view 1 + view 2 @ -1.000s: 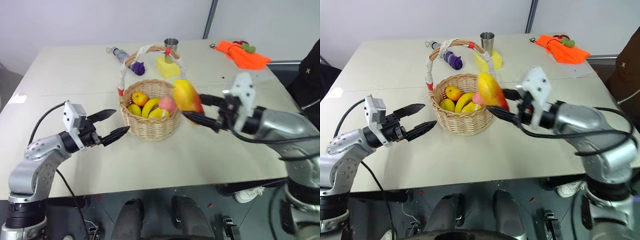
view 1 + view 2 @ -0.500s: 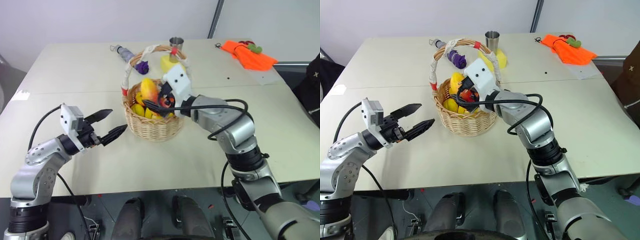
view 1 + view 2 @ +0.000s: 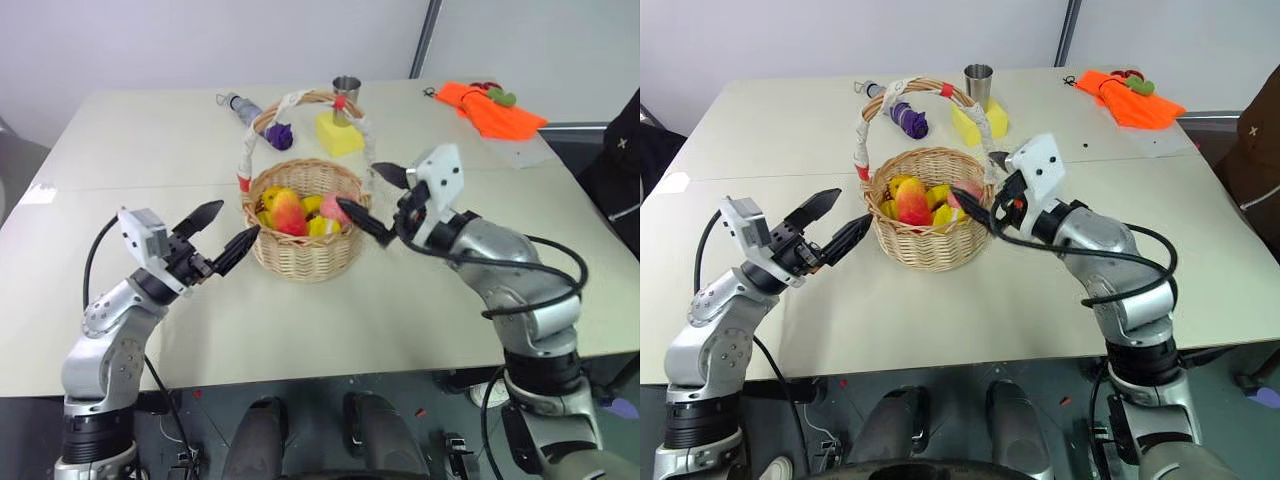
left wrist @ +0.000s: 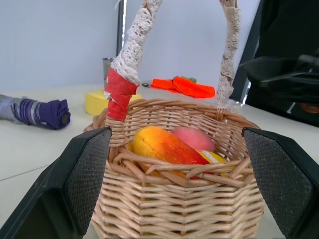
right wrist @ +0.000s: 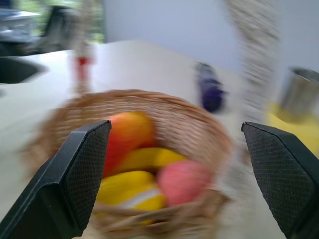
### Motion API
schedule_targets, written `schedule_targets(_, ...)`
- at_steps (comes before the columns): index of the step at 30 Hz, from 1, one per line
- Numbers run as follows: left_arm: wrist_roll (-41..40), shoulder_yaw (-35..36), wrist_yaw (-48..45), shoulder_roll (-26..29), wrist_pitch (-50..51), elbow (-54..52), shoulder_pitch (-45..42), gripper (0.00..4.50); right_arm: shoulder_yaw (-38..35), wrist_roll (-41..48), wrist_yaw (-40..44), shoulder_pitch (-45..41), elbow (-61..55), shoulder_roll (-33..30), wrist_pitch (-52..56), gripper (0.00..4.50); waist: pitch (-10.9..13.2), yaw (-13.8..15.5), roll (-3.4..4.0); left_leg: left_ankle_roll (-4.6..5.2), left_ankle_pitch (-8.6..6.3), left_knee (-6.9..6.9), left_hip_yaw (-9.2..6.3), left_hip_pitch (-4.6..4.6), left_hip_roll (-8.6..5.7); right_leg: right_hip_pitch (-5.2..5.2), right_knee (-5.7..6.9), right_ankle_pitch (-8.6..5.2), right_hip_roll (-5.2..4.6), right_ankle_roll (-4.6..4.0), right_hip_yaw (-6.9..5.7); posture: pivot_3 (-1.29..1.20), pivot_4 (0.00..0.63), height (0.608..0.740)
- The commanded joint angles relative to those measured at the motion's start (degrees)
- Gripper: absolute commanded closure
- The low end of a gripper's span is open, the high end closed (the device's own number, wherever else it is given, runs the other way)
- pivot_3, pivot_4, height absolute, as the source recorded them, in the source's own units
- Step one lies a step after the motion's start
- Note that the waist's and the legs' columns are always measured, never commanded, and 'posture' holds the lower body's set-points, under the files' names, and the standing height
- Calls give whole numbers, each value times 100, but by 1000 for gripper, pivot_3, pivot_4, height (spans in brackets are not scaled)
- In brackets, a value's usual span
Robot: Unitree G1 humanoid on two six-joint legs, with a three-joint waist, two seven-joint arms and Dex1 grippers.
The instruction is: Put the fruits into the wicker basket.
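All the fruits in the basket (image 3: 300,225): mango (image 3: 288,212) lies on top of the bananas (image 3: 318,224), left-centre, long axis running near-right to far-left; another fruit (image 3: 272,198) just behind it. Right tool (image 3: 372,196) sits at the basket's right rim, jaws apart, empty. Left tool (image 3: 222,232) just left of the basket, jaws apart, empty. Right arm is nearer. Versus a second ago: right tool carried the mango right of the basket; now the mango is dropped in and the tool has pulled back. Nothing left on the surface (image 3: 150,150) to pick.

Red-orange fruits (image 3: 287,211) inside upright wicker basket (image 3: 300,250)
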Motion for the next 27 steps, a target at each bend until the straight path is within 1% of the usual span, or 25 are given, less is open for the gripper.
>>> schedule_targets(1, -20, 43, -54, -20, -267, -66, 50, 0, -102, -198, -260, -433, 438, 258, -352, 129, 0, -1, 0, 0, 0, 0, 0, 0, 0, -1, 0, 0, 0, 2, 0, 0, 150, 740)
schedule_targets(2, -15, 31, -91, -19, -312, -87, 108, 0, -83, -250, -299, -505, 576, 318, -408, 129, 0, 2, 0, 0, 0, -2, 0, -1, 0, -1, -1, -1, -1, 3, 0, 0, 150, 740)
schedule_targets(5, -156, 36, -196, 16, -315, -205, 272, 0, -184, -201, -402, -595, 774, 501, -419, 917, 0, 8, 0, 0, 0, -5, 0, -2, 0, -1, -2, -1, -2, 7, -1, 0, 150, 740)
schedule_targets(8, -331, 53, -251, 49, -221, -307, 350, 0, -232, -159, -397, -584, 776, 540, -403, 2349, 0, 30, 0, 0, 0, -5, 0, -5, 0, -1, -4, -3, -5, 5, -1, 0, 150, 740)
schedule_targets(11, -546, 2, -348, 144, -39, -486, 448, 0, -350, -20, -377, -482, 602, 521, -266, 4086, 0, 23, 0, 0, 0, -1, 1, -4, -1, -1, -4, -3, -8, 4, -1, 0, 150, 740)
schedule_targets(12, -578, -30, -366, 177, 2, -525, 454, 0, -402, 21, -371, -440, 524, 503, -231, 4441, 0, 26, 0, 0, 0, -1, 1, -4, -1, 0, -4, -3, -8, 4, -1, 0, 150, 740)
schedule_targets(15, -617, -117, -427, 266, 96, -603, 436, 0, -696, 77, -479, -337, 316, 389, -176, 4441, 2, 18, 3, 0, 0, -2, 1, -4, 0, 0, -4, -3, -5, 4, -1, 0, 150, 740)
schedule_targets(19, -673, -256, -525, 377, 212, -691, 365, 0, -1498, 49, -795, -254, 330, 16, -201, 4441, 3, 45, 5, 0, 0, -1, 1, -6, -2, -1, -5, -4, -7, 4, -1, 0, 150, 740)
schedule_targets(23, -647, -493, -611, 428, 288, -756, 206, 0, -2176, -310, -1201, -201, 968, -617, -302, 4441, 3, 49, 4, 0, 0, 1, 1, -8, -10, 1, -9, -4, -13, 3, 0, 0, 150, 740)
schedule_targets(26, -585, -683, -636, 422, 296, -768, 93, 0, -2481, -490, -1492, -248, 1546, -853, -491, 4441, 3, 19, 4, 0, 0, 0, 2, -8, -12, 2, -11, -5, -12, 3, 1, 0, 150, 740)
schedule_targets(27, -554, -771, -640, 396, 301, -768, 42, 0, -2606, -569, -1593, -312, 1907, -945, -641, 4441, 3, -8, 5, 0, 0, -2, 3, -6, -11, 1, -11, -5, -10, 3, 2, 0, 150, 740)
